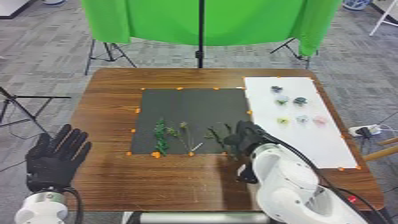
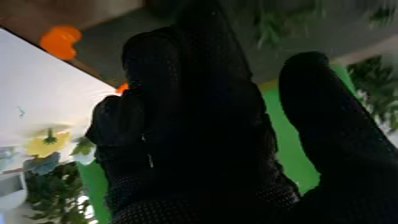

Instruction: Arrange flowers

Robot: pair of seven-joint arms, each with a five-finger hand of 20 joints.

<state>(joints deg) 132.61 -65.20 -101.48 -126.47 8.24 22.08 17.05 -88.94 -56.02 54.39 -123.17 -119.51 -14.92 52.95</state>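
Black mat [image 1: 191,100]: leafy green stem [image 1: 161,137], long axis running near-to-far.

White arms [image 1: 289,181], black cables [image 1: 79,202], black fabric gloves [image 1: 53,162].

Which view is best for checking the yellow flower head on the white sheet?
Right wrist view: the yellow flower head looks larger there, with its petals discernible. The head view shows it only as a small pale-yellow spot, but gives its place on the white sheet, among the other flower heads.
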